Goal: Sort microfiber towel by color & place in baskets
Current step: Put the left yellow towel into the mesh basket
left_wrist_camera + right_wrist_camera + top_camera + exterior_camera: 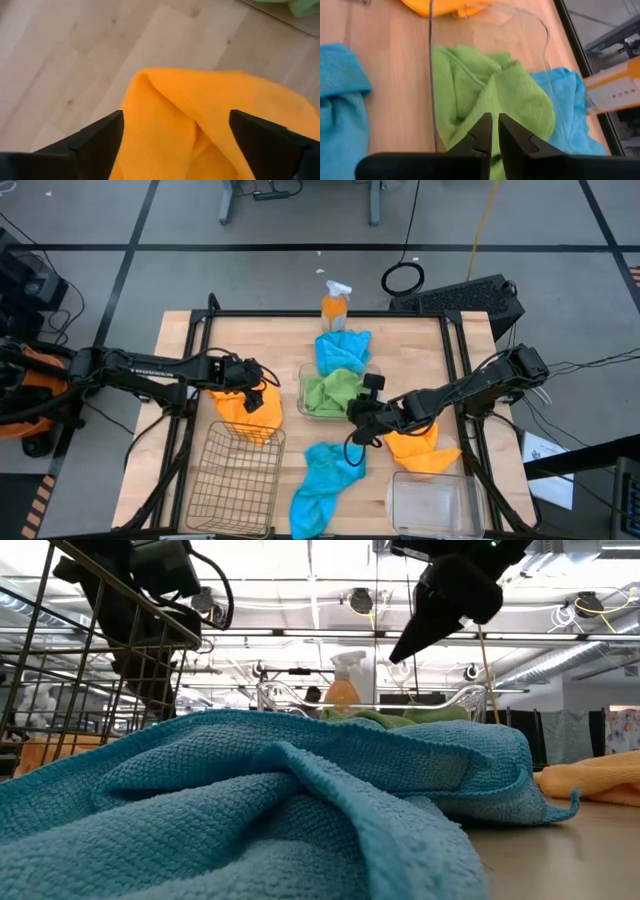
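Left tool [262, 392] stands released, fingers wide apart, directly over an orange-yellow towel [243, 404] that lies on the tabletop [180, 360] just beyond the far rim of the wire basket [236, 478]; in the left wrist view the cloth [210, 125] fills the gap between the two fingers without being gripped. Right tool [362, 412] is clenched and empty, poised above the near edge of the middle clear basket [303, 390].

Progress, judged from the layout: green cloth [333, 392] sits inside the middle clear basket, so the green sort appears finished or close to it. Remaining work: both orange-yellow towels, the second [420, 450] lying right of centre beside the right arm; and both blue towels, one [345, 350] bunched at the far side against the spray bottle [334, 304], the other [322, 485] near the front edge. Wire basket and near-right clear basket [432, 502] hold nothing visible.

Orientation: the near blue towel is elongated, its long axis running near-left to far-right between the two near baskets. The left orange-yellow towel is crumpled, with no clear axis.
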Controlling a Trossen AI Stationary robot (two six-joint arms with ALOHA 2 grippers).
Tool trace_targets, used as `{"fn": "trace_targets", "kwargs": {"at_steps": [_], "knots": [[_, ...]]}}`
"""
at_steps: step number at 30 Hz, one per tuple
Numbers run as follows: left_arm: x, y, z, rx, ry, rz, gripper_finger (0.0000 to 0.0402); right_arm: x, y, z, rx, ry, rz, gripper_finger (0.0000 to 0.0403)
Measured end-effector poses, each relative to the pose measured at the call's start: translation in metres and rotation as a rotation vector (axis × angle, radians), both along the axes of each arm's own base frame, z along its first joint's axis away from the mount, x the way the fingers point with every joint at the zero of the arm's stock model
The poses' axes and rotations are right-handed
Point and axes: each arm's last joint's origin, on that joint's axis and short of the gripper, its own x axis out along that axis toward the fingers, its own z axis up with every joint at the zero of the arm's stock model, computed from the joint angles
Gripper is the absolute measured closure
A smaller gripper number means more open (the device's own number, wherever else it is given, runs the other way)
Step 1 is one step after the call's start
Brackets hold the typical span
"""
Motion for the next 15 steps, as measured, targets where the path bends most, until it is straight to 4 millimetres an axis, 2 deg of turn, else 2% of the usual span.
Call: {"fn": "trace_targets", "kwargs": {"at_steps": [4,15], "knots": [[0.001,0.004,-0.003,-0.061,0.005,0.014,0.0009,0.003,0.001,0.002,-0.014,-0.022,0.029,0.0380],[0.011,0.011,-0.025,-0.093,0.112,0.050,0.0005,0.005,0.001,0.003,-0.018,-0.035,0.044,0.0380]]}}
